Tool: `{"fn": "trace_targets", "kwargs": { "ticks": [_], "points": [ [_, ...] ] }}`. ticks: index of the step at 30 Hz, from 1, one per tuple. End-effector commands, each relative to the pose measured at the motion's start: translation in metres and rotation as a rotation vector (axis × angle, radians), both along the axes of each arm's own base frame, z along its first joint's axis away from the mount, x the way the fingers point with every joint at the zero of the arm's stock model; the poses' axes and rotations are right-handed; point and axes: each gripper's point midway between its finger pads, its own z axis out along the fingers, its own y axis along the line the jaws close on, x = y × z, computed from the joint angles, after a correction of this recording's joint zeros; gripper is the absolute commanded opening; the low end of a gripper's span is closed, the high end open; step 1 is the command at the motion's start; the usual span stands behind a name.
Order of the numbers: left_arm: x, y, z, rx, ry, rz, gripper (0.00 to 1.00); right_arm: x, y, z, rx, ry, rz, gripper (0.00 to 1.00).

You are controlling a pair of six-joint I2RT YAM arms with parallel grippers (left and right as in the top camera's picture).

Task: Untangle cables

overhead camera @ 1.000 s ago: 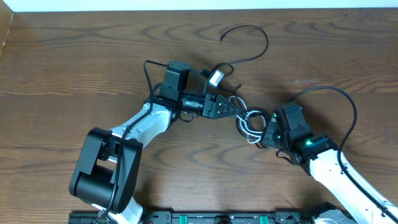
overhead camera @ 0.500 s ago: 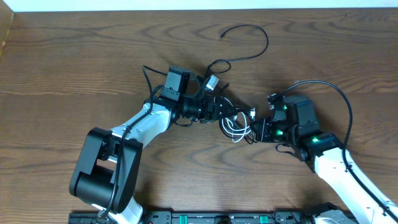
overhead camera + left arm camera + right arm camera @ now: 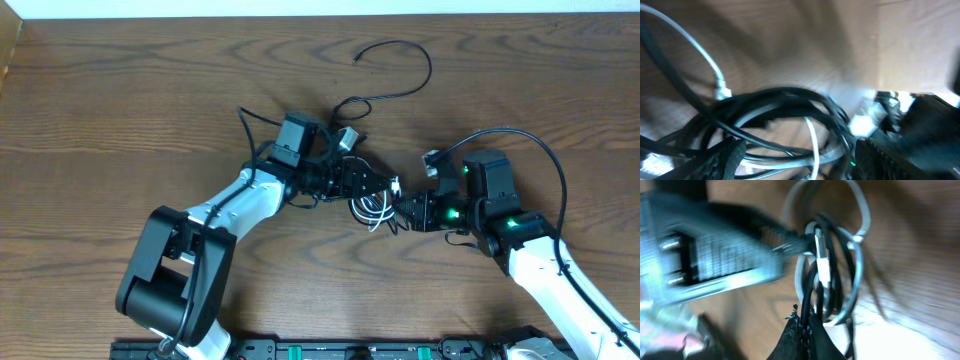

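The cables are a small coil of black and white loops (image 3: 374,208) at the middle of the table, between my two grippers. My left gripper (image 3: 372,186) stands open over the coil's top. In the left wrist view its fingers (image 3: 726,159) are wide apart, with the black and white loops (image 3: 790,107) lying loose between them. From the right, my right gripper (image 3: 404,212) is shut on a black strand (image 3: 812,287) of the coil. One long black cable (image 3: 415,85) curves away toward the far edge. A white camera is mounted on the left wrist.
Thick black wires loop off both arms, one arching over the right arm (image 3: 545,160). The left gripper's body (image 3: 710,255) fills the left side of the right wrist view, close to the coil. Brown wood table (image 3: 120,110) lies all around.
My left gripper has opened wider and come down over the coil. My right gripper has moved left and turned, dragging the coil leftward with its strand still pinched.
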Motion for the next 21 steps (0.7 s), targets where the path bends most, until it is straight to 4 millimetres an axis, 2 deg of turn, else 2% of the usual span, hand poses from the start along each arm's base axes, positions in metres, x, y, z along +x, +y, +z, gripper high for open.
{"fn": "trace_targets", "kwargs": {
  "ticks": [1,9,16,19,20,21],
  "points": [
    [0.016,0.002,-0.010,0.125,-0.141,0.034,0.78,-0.016,0.017,0.017,0.101,-0.065,0.174,0.01],
    [0.044,0.027,-0.030,0.357,-0.364,0.064,0.78,-0.027,0.021,0.022,0.147,-0.067,0.239,0.01],
    [0.064,0.052,-0.040,0.516,-0.420,0.163,0.78,-0.026,0.003,0.012,0.121,0.004,0.172,0.01],
    [0.066,0.060,-0.042,0.561,-0.425,0.185,0.61,-0.020,-0.014,0.003,0.080,0.044,0.094,0.01],
    [0.065,0.060,-0.043,0.563,-0.420,0.183,0.53,-0.018,-0.017,0.002,0.081,0.050,0.079,0.01],
    [0.064,0.061,-0.044,0.567,-0.414,0.180,0.40,-0.016,-0.021,0.002,0.082,0.052,0.062,0.01]
  ]
}}
